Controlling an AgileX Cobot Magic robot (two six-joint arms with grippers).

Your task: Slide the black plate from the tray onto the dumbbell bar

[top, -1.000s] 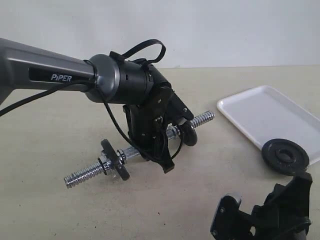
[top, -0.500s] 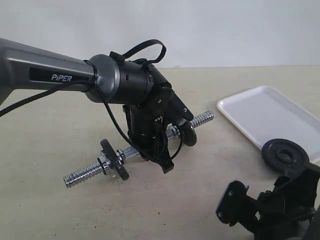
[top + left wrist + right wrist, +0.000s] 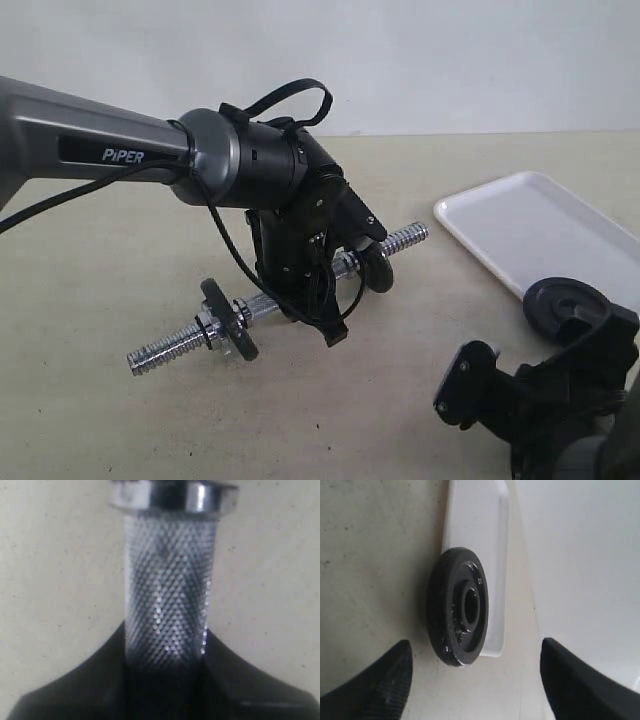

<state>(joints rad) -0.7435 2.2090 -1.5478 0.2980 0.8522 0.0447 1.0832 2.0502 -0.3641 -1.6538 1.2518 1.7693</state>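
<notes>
Beige tabletop [image 3: 120, 420], plain white wall behind. Left tool [image 3: 310, 290] was seen clamped on the knurled middle of the dumbbell bar [image 3: 400, 240]. The bar was angled across the tabletop, with its free threaded end pointed toward the tray [image 3: 530, 225]. Whether the bar was lifted clear of the surface could not be told. Two black discs were noted on the bar: an outer disc [image 3: 230, 320] beside the near threaded end and an inner disc [image 3: 378, 268] just beside the left tool. A collar nut [image 3: 172, 495] was seen in the left wrist view at the end of the knurling.

The black plate [image 3: 457, 607] was located on the near corner of the tray, overhanging the rim onto the tabletop, and was well apart from the bar. Right tool [image 3: 535, 365] was released, jaws spread wide. It was positioned low just beside the plate, with the plate framed between its fingers [image 3: 380, 685] in the right wrist view. No contact was seen. In the exterior view the plate was partly hidden by that tool.
</notes>
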